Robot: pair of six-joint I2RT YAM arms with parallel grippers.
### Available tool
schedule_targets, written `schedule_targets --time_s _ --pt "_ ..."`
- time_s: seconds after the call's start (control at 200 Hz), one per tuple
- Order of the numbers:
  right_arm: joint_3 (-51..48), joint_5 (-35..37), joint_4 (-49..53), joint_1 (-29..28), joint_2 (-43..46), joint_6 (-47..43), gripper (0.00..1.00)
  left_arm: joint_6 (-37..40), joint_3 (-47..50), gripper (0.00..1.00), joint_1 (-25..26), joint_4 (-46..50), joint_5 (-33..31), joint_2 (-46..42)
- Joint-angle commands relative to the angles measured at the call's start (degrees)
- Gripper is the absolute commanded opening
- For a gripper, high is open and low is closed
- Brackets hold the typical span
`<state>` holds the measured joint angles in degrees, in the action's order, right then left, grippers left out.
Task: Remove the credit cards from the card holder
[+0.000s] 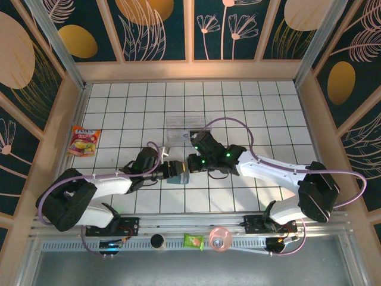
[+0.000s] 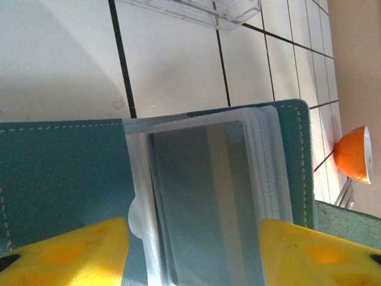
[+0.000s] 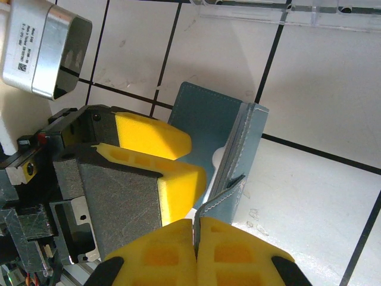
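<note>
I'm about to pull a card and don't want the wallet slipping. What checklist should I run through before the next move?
1. Flap of card holder pinched by right hand: ok.
2. Wallet open, clear sleeves exposed: ok.
3. The card free of its sleeve: not ok, it sits inside.
4. Grip of left hand on the sleeves: not ok; its fingers stand apart beside them.
5. Wallet lying apart from clear tray: ok.

Clear tray [image 1: 180, 126], snack packet [image 1: 83, 141] far left
</note>
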<state>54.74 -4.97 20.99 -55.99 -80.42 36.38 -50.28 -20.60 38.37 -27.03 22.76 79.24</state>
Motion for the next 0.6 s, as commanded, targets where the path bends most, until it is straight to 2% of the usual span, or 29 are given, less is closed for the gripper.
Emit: schedule_targets --time_s 0.0,0.24,0.596 --pt "0.41 0.31 0.93 -0.40 0.35 -0.08 0.00 -0.96 0.81 0.60 0.16 -2.39 0.79 -0.23" --pt "1.64 -0.45 1.70 -0.36 0.63 -0.88 0.00 -2.10 2.64 0.69 0.21 -4.84 0.04 -2.33" --pt "2.51 -1.65 1.33 -0.54 0.10 -0.99 0.00 -2.47 4.43 0.70 0.16 -7.45 -0.27 -5.09"
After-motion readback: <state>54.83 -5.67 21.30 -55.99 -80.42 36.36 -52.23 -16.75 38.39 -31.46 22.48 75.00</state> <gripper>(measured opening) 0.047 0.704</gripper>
